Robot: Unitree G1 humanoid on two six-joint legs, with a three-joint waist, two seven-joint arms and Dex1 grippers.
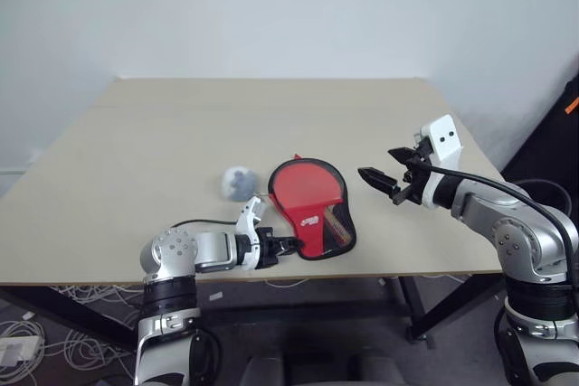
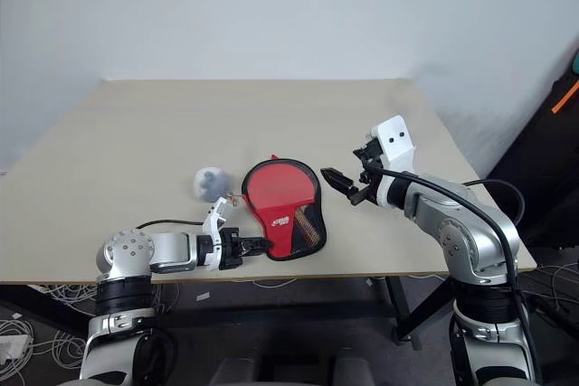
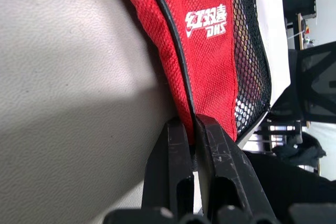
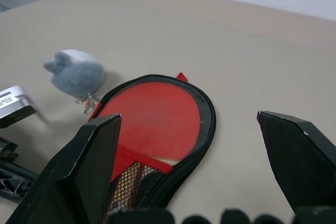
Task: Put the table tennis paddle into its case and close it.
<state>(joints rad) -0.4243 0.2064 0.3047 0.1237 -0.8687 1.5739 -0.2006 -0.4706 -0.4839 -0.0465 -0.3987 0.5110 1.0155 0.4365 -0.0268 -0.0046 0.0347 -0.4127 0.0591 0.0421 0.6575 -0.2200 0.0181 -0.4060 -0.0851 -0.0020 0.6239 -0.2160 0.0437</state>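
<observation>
Paddle [image 4: 152,116] is already lying inside the case [image 1: 312,210], red face up, blade sitting in the round end. Case is flat on the table [image 1: 181,133] near the front edge, lid side lying over the paddle, mesh pocket and logo panel showing there. So insertion looks done; closing is what's left.

Left gripper [image 1: 291,244] is clamped on the case's near edge. In the left wrist view its two black fingers [image 3: 170,166] are pressed together on the red fabric right by the black zipper piping. Reads like a pinch on the flap or the zip line; can't tell if the zipper pull itself is caught.

Right gripper [image 1: 378,183] hangs above the table just right of the case, fingers spread wide, holding nothing, not touching the case.

Small grey fuzzy thing [image 1: 238,182] sits just left of the case, looks tethered to it by a short chain.

Left to do, my read: run the zipper round. Roughly half done.
</observation>
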